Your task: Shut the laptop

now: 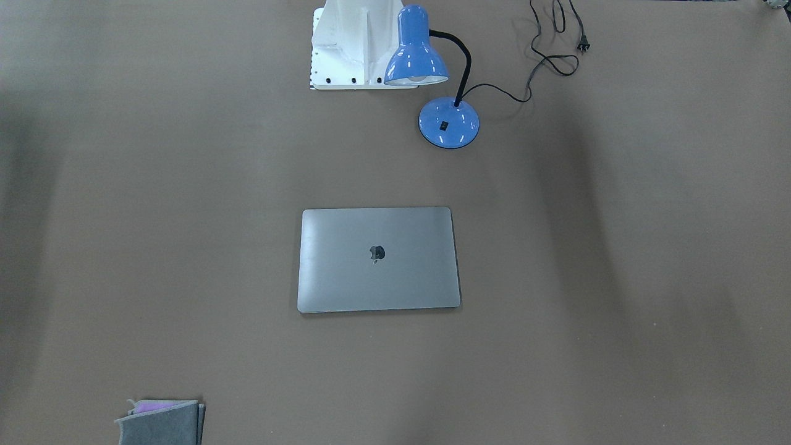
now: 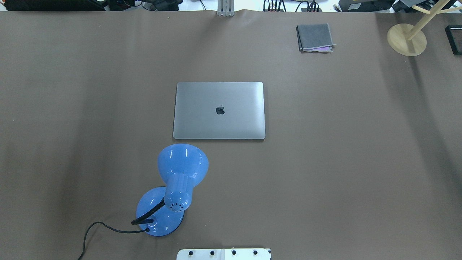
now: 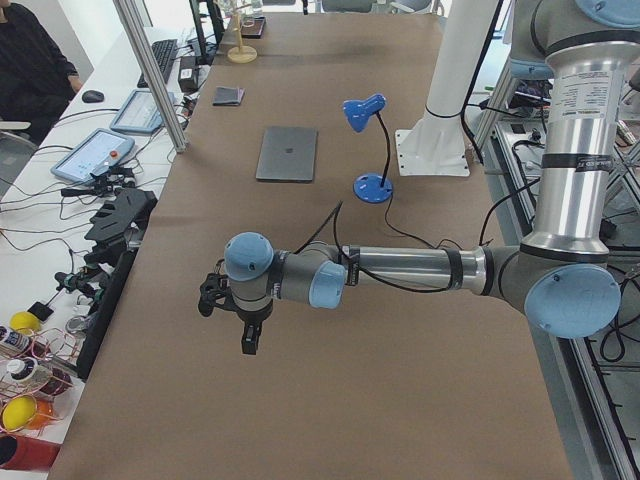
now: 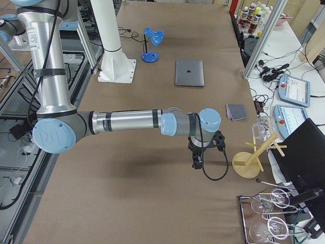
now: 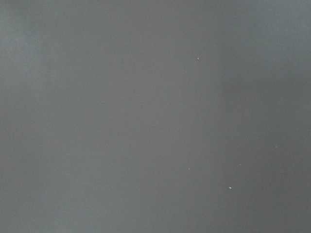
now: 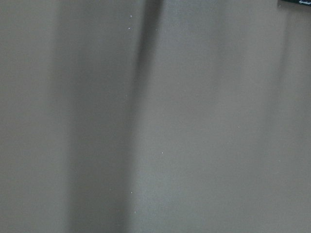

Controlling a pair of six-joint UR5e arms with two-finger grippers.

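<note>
Centre of the overhead frame: laptop [image 2: 219, 110] lies closed flat on the desk [image 2: 343, 162], long axis left-right, logo top toward the upper edge. Blue desk lamp [image 2: 173, 187] lower left, folded cloth [image 2: 314, 37] upper right. Left hand [image 3: 247, 338], right hand [image 4: 197, 161]: opening cannot be told.

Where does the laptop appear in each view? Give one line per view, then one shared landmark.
Front-facing: laptop at centre, just below the middle.
Overhead: laptop at centre, just above the middle.
Exterior left: laptop upper middle, far down the table.
Exterior right: laptop upper middle, far down the table.
Left wrist: not in it.
Right wrist: not in it.
Landmark: blue desk lamp, on the laptop's robot side, in four exterior views.
</note>
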